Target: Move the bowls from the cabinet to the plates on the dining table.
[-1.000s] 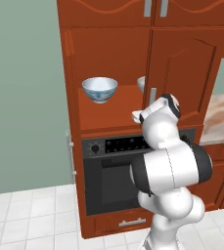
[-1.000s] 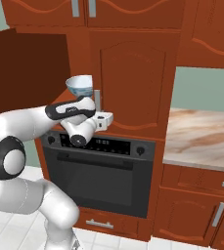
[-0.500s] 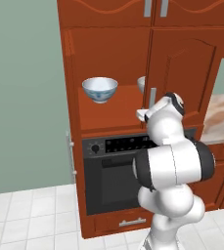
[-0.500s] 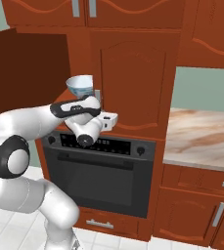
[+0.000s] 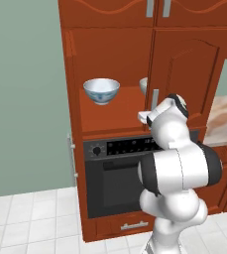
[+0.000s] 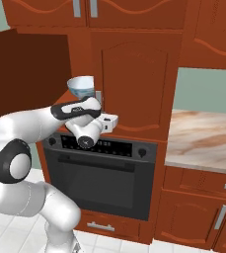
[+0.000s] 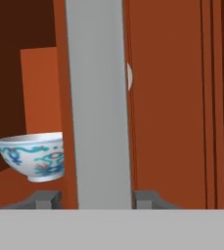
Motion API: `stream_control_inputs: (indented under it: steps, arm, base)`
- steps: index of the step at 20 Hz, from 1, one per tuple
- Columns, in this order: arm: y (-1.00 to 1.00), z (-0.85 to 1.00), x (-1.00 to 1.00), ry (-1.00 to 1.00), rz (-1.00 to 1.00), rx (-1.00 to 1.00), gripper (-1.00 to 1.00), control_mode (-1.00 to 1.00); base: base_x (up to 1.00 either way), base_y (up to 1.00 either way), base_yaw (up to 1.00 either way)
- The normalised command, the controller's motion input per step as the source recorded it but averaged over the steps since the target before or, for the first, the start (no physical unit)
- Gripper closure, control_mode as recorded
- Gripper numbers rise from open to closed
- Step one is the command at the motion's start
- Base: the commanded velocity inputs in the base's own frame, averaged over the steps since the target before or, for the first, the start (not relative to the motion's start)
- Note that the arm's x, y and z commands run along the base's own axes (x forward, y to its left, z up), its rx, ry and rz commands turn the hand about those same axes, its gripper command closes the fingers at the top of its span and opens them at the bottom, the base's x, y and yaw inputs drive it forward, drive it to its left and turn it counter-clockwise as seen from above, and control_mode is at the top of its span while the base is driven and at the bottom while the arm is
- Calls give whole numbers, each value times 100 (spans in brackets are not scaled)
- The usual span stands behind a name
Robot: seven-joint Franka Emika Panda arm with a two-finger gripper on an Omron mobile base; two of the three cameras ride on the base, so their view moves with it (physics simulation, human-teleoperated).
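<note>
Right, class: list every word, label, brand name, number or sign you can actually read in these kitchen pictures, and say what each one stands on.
No readable text anywhere.
Oven control panel: faint pale marks beside the knobs, too small and blurred to read.
White bowl with blue pattern: painted decoration only, no letters.
Cabinet door and its silver bar handle: plain, no label.
Marble countertop: veining only.

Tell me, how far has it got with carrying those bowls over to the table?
Barely begun. Already done: the cabinet's left door is open, and the white and blue bowl stands on the shelf. In hand: in the hand view its fingers sit either side of the silver handle of the shut right door, with the second bowl half hidden behind it. Left: both bowls must reach the marble top.
</note>
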Motion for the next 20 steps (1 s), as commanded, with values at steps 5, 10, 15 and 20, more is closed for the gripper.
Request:
stream_control_inputs:
  steps: [5, 10, 15, 20]
  arm:
    - [0, 0, 0, 0, 0, 0, 100, -100]
    - [0, 0, 0, 0, 0, 0, 100, -100]
    - [-2, 0, 2, 2, 0, 0, 100, -100]
    - [-18, 14, -5, 7, 0, 0, 100, -100]
  base:
    - [0, 0, 0]
    - [0, 0, 0]
    - [0, 0, 0]
    - [0, 0, 0]
